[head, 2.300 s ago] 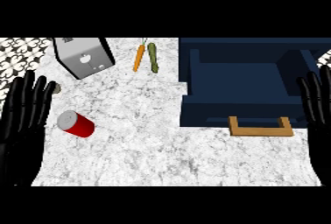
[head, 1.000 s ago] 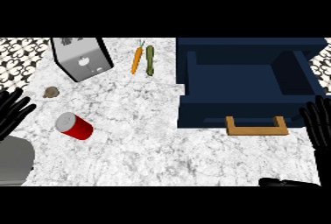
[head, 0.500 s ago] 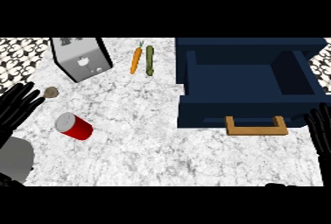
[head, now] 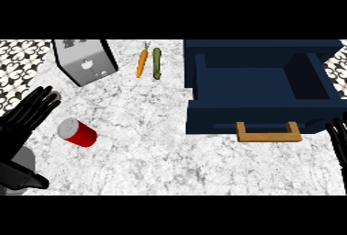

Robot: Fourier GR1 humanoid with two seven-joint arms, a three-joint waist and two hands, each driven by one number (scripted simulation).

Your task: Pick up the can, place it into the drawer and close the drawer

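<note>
Can: the red can (head: 78,132) lies on its side on the marble counter (head: 156,151), silver end pointing up-left, well apart from the drawer.
Left hand: the left hand (head: 27,119) sits just left of the can with fingers straight and spread, holding nothing (thumb low at the view's bottom-left corner); it is near the can but not touching it.
Right hand: only the fingertips of the right hand (head: 338,140) show at the view's right edge, straight and holding nothing, resting just beside the drawer's front corner.
Drawer: the navy drawer (head: 261,98) stands pulled out, its cavity visible from above; the wooden handle (head: 268,132) faces the robot.
Step in hand: judged as the approach to the can; no grasp is made yet.
Risk, rolling: a can on its side can roll if the fingers meet it off-centre, and it could travel towards the counter's near edge.
Risk, clutter: a small brownish object (head: 54,96) sits at the left fingertips; a sweep could knock it.
Risk, transfer: the can lies to the far left and the drawer to the right, so the carry is long (a lift too low could clip the drawer's front wall).
Bystanders: the toaster (head: 85,62), carrot (head: 142,63) and cucumber (head: 157,64) lie at the back, clear of the likely path.
</note>
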